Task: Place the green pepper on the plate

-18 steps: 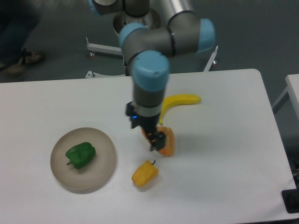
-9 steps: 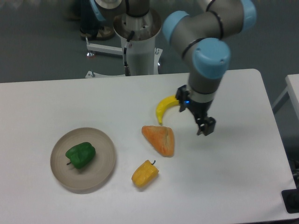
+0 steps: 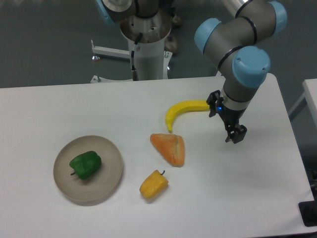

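The green pepper (image 3: 85,164) lies on the beige plate (image 3: 111,181) at the left of the table, slightly left of the dish's middle. My gripper (image 3: 236,135) hangs over the right part of the table, far from the plate, just right of a banana. Nothing shows between its fingers, and they are open.
A yellow banana (image 3: 184,111) lies at centre right. An orange wedge-shaped fruit (image 3: 170,148) sits mid-table, with a yellow pepper (image 3: 153,184) in front of it. The arm's base column (image 3: 147,47) stands behind the table's far edge.
The arm has swung from above the orange fruit rightward past the banana. The green pepper has stayed on the plate throughout.
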